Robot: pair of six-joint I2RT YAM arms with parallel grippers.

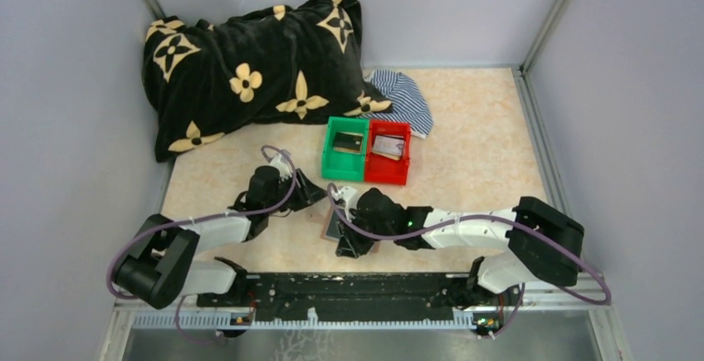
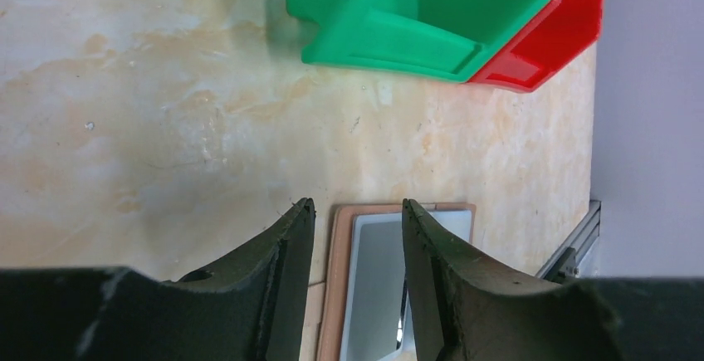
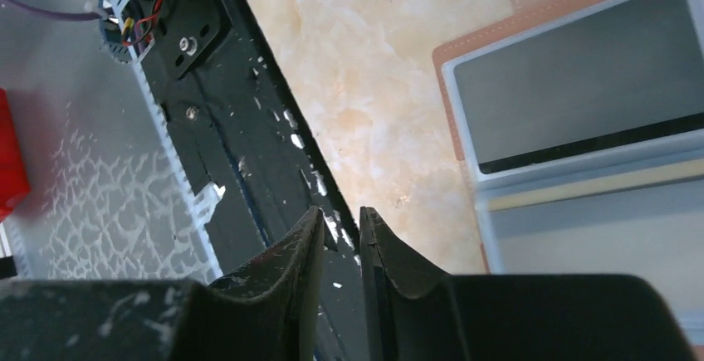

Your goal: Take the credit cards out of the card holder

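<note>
Top external: right gripper [image 1: 344, 249] angled down over card holder [image 1: 334, 226].

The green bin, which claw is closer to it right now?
Left. The left claw sits just in front of the green bin, while the right claw is farther back over the card holder.

This is a robot test cell in a lab, not a home. Plain pale grey partition walls [image 1: 66, 87] with metal corner posts box in a small beige marbled tabletop [image 1: 473, 153]. A black perforated mounting rail [image 1: 349, 290] runs along its six o'clock edge, with exposed purple cables [image 1: 274, 203] looping nearby. Props sit toward twelve o'clock: a black flower-patterned plush pillow [image 1: 249, 62] and paired green and red plastic bins [image 1: 334, 162].
</note>
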